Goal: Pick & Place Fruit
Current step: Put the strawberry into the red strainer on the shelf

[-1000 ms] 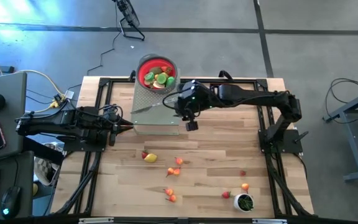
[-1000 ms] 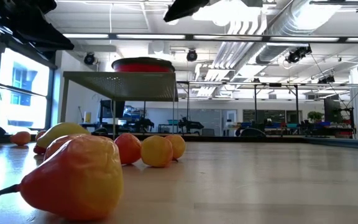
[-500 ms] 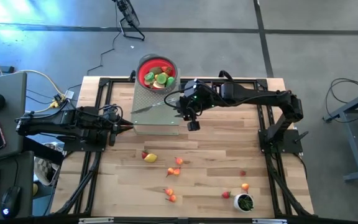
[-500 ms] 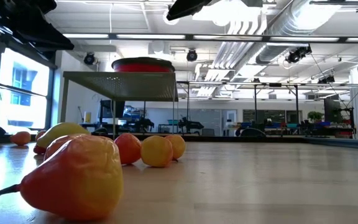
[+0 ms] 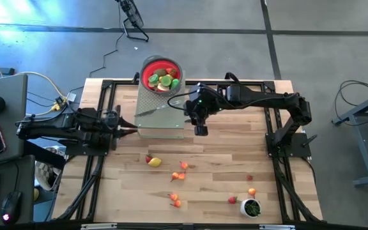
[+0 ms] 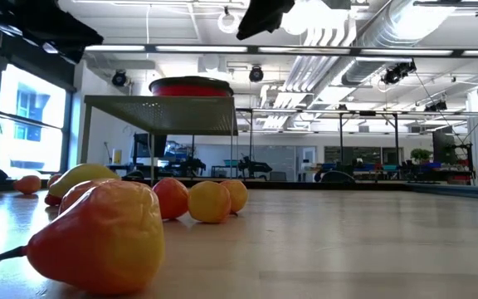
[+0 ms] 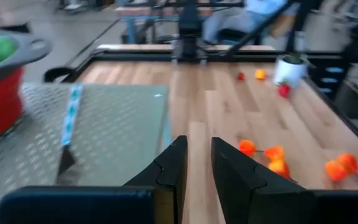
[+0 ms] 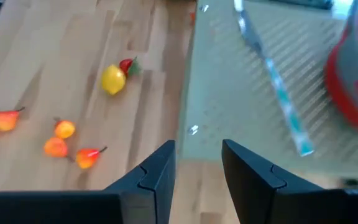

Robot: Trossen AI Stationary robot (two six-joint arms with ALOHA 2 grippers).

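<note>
No readable writing anywhere. Fruit [image 5: 179,167] scattered on the counter [image 5: 216,185], more piled in the red bowl [image 5: 161,76] on the metal platform [image 5: 161,115]. Right pincer [image 5: 200,130] above the platform's near edge, slightly spread, empty. Left pincer [image 5: 133,130] beside the platform, narrowly parted, seemingly holding nothing.

Small toy fruit pieces [image 5: 179,172] lie scattered on the wooden tabletop: a yellow lemon [image 5: 154,162] touching a red piece, several orange-red pear-like ones mid-table, and others near the front right corner. More, green, yellow and orange [image 5: 164,80], fill the red bowl.
</note>
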